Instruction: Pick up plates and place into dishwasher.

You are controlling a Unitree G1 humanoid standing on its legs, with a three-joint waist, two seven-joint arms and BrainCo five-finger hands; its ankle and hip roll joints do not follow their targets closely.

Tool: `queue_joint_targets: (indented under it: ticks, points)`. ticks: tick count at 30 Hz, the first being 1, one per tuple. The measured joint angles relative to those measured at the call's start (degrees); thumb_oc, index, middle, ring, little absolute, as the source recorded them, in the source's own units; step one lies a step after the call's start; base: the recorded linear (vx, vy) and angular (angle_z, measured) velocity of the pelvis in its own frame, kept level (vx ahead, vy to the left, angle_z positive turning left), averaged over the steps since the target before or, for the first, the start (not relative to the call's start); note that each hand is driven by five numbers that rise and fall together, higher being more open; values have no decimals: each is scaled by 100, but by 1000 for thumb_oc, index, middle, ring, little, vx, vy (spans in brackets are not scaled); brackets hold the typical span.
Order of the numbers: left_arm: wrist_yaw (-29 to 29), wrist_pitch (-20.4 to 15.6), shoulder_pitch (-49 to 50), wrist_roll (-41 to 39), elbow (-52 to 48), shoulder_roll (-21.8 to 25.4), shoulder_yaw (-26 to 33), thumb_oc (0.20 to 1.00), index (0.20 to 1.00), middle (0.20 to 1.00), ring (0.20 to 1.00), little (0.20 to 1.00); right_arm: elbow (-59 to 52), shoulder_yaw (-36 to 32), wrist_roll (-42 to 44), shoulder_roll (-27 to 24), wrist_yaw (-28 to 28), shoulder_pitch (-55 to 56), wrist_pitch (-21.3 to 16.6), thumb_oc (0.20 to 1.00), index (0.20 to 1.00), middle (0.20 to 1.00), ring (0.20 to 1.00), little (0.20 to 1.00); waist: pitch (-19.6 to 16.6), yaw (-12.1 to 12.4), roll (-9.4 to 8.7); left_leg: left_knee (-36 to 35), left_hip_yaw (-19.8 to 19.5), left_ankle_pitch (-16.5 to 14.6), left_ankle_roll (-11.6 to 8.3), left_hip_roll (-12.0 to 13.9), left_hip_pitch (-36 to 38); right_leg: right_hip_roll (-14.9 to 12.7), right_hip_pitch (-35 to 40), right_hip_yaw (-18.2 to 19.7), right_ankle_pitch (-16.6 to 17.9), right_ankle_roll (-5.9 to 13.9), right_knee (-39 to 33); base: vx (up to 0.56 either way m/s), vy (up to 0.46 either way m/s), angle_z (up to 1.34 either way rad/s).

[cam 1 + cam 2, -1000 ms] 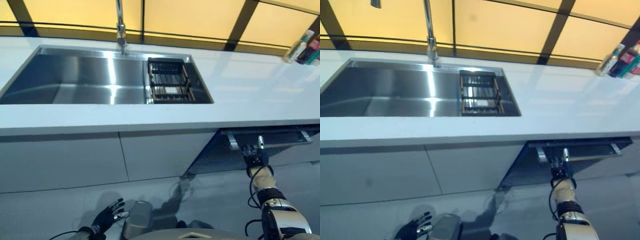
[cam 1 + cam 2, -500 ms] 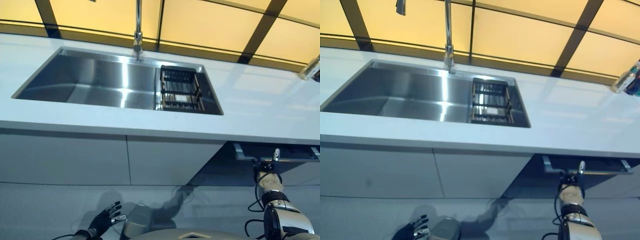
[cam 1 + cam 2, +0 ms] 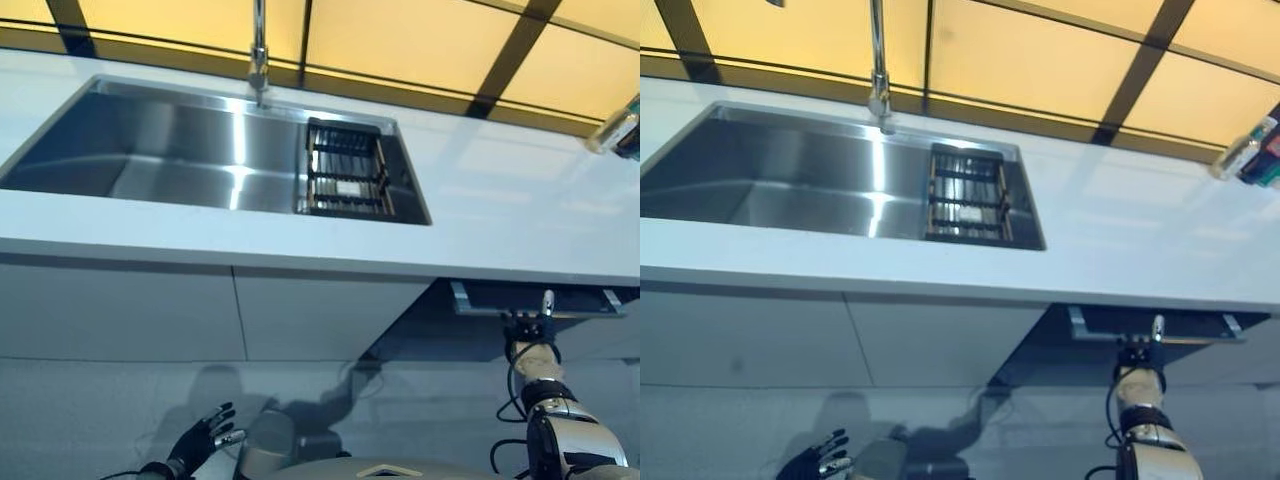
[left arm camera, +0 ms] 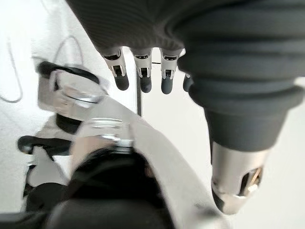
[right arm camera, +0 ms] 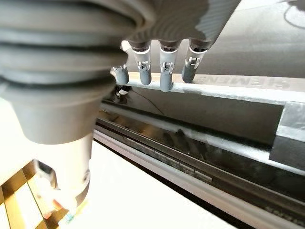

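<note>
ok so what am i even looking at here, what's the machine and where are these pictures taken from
It's a two-legged humanoid robot standing at a kitchen counter. Two pictures come from a stereo camera on its head, looking down; the other two come from cameras on its wrists, looking along its fingers.

From the head you see a white countertop with a steel sink, a tap behind it and a dark rack at the sink's right end. Bottles stand at the far right.

Below the counter is the dishwasher door. The right hand is at its handle, fingers resting over the bar. The left hand hangs low, open, holding nothing. I can't make out plates.
</note>
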Motion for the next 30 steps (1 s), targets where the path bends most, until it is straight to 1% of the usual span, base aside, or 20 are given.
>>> queue_joint_targets:
  ticks: [3, 5, 9, 11, 16, 18, 19, 22, 25, 27, 30]
  points:
    - [-2, -101, -13, -79, -50, -160, -3, 1000, 1000, 1000, 1000, 1000, -12, 20, -150, -126, -78, -6, 65, 1000, 1000, 1000, 1000, 1000, -4, -44, 13, -191, 94, 100, 69, -83, 69, -113, -8, 6, 13, 39, -12, -30, 157, 0]
    - [-3, -124, -8, -95, -190, -154, 1, 1000, 1000, 1000, 1000, 1000, -16, 14, -169, -180, -101, -12, 121, 1000, 1000, 1000, 1000, 1000, -15, -100, 27, -253, 140, 126, 108, -144, 100, -176, 22, 8, 32, 72, -50, -25, 144, 1]
    - [-17, -143, -54, -245, -541, -162, -6, 1000, 1000, 1000, 1000, 1000, -38, -3, -267, -329, -110, -4, 233, 1000, 1000, 1000, 1000, 1000, -78, -163, 149, -460, 194, 196, 200, -263, 245, -308, 103, 4, 110, 153, -131, -36, 113, -4]
    - [-25, -140, -86, -324, -715, -156, -7, 1000, 1000, 1000, 1000, 1000, -58, -3, -377, -358, -111, -4, 284, 1000, 1000, 1000, 1000, 1000, -152, -262, 201, -543, 206, 234, 243, -311, 286, -355, 127, 2, 131, 182, -182, -54, 74, 1]
    - [-41, -133, -172, -486, -763, -247, -14, 1000, 1000, 1000, 1000, 1000, -371, 9, -605, -371, -92, 32, 365, 1000, 1000, 1000, 1000, 1000, -272, -442, 382, -698, 320, 293, 290, -347, 391, -415, 100, 28, 165, 222, -219, -81, 75, -10]
    - [-38, -129, -188, -535, -868, -267, -25, 1000, 1000, 1000, 1000, 1000, -727, 28, -764, -371, -79, 251, 387, 1000, 1000, 1000, 1000, 1000, -364, -449, 448, -766, 361, 317, 295, -349, 400, -418, 29, 108, 167, 225, -232, -83, 50, -14]
    - [-37, -134, -209, -565, -903, -270, -24, 1000, 1000, 1000, 1000, 1000, -834, 27, -839, -373, -53, 307, 389, 1000, 1000, 1000, 1000, 1000, -393, -479, 471, -788, 388, 350, 265, -347, 405, -417, -4, 130, 191, 258, -233, -85, 37, -9]
    - [8, -149, -212, -718, -917, -296, -12, 1000, 1000, 1000, 1000, 1000, -1245, 47, -968, -372, 111, 539, 416, 1000, 1000, 1000, 1000, 1000, -457, -598, 525, -936, 466, 403, 262, -345, 500, -415, -9, 163, 211, 272, -267, -89, 18, -13]
    - [75, -211, -221, -748, -917, -373, -4, 1000, 1000, 1000, 1000, 1000, -1856, 38, -1070, -384, 368, 734, 414, 1000, 1000, 1000, 1000, 1000, -511, -680, 520, -1019, 591, 406, 258, -322, 541, -395, -84, 295, 218, 270, -279, -69, 1, -22]
    - [140, -246, -212, -747, -918, -422, 4, 1000, 1000, 1000, 1000, 1000, -2071, 40, -1338, -384, 396, 846, 400, 1000, 1000, 1000, 1000, 1000, -582, -735, 462, -1089, 647, 408, 255, -316, 589, -388, -80, 349, 221, 273, -310, -49, -6, -14]
    - [198, -319, -223, -747, -914, -439, 10, 1000, 1000, 1000, 1000, 1000, -2083, 32, -1693, -402, 327, 916, 377, 1000, 1000, 1000, 1000, 1000, -663, -785, 341, -1173, 726, 408, 254, -309, 637, -376, -107, 444, 222, 275, -334, -60, 3, -14]
